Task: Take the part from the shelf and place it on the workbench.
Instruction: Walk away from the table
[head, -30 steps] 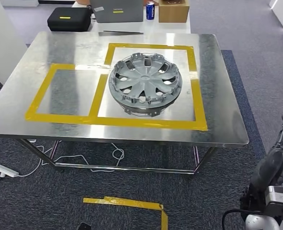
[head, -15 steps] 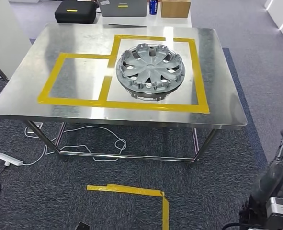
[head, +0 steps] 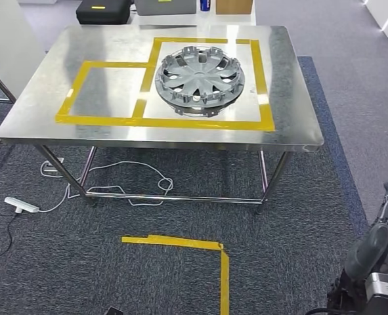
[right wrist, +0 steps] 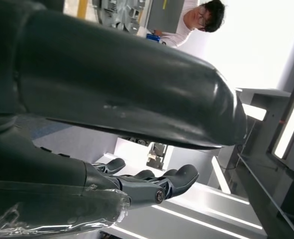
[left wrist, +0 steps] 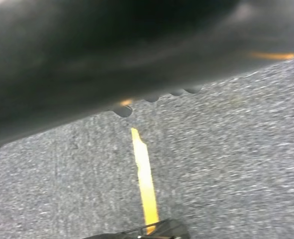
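Note:
The part, a grey wheel cover (head: pixel 200 80), lies flat inside the larger yellow-taped square on the steel workbench (head: pixel 291 98); nothing touches it. My right hand (head: pixel 377 252) hangs low at my right side, well short of the bench. Seen from the right wrist, that hand (right wrist: pixel 152 186) has its fingers stretched out and apart, with nothing in them, and an edge of the wheel cover (right wrist: pixel 117 10) shows. In the left wrist view my left hand (left wrist: pixel 100 59) is a dark blur above the carpet, so its fingers cannot be made out.
A yellow tape corner (head: pixel 201 252) marks the carpet before the bench. Cables (head: pixel 132 187) and a power strip (head: pixel 20 205) lie under it. A black case (head: pixel 104 10) and blue can (head: pixel 204 5) sit behind. A person (right wrist: pixel 198 20) and a grey shelf (right wrist: pixel 265 164) are nearby.
The whole picture has shifted: the bench and wheel cover now sit higher and farther off, with more carpet in front. The wheel cover keeps its place on the bench. My right hand hangs as before.

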Controlling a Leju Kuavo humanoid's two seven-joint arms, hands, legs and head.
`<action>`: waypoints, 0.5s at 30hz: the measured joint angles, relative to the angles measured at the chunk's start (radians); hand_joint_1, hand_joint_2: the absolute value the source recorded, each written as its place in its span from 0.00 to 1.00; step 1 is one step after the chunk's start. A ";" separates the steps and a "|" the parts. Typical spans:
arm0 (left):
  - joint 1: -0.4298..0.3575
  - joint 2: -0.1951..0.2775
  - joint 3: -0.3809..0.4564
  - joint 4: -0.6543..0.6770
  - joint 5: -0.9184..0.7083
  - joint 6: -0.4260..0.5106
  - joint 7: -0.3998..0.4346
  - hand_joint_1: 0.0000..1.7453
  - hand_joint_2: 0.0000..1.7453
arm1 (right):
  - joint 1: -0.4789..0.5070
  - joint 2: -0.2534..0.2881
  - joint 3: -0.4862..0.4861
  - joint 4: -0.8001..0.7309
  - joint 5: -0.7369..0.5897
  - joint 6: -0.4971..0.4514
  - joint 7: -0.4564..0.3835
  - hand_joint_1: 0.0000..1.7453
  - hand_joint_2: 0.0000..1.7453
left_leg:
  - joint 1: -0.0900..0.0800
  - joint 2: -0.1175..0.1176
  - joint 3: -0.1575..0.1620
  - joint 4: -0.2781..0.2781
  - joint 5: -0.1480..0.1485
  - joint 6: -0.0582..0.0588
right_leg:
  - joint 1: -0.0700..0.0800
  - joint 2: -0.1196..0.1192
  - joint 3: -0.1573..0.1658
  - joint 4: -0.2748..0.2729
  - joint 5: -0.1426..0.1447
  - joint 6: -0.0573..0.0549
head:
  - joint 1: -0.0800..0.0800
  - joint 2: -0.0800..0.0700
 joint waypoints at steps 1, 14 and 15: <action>-0.001 0.000 0.000 0.000 0.000 0.000 0.000 0.00 0.00 | 0.001 0.001 0.000 -0.001 0.000 0.000 0.000 0.00 0.00 | 0.000 0.000 0.051 -0.071 0.000 0.003 | 0.001 0.000 -0.014 0.011 0.005 0.004 | 0.000 0.000; -0.003 -0.006 0.014 0.000 0.010 0.004 -0.002 0.00 0.00 | 0.066 0.035 -0.054 0.004 -0.006 -0.018 0.013 0.00 0.00 | -0.018 0.007 -0.023 -0.190 0.072 0.056 | 0.000 0.007 -0.061 0.275 -0.102 0.036 | 0.007 0.000; -0.003 -0.007 0.015 0.000 0.011 0.004 -0.002 0.00 0.00 | 0.074 0.043 -0.067 0.005 -0.010 -0.018 0.014 0.00 0.00 | -0.020 0.006 -0.036 -0.190 0.084 0.056 | 0.003 0.007 -0.005 0.209 -0.083 0.028 | 0.007 0.000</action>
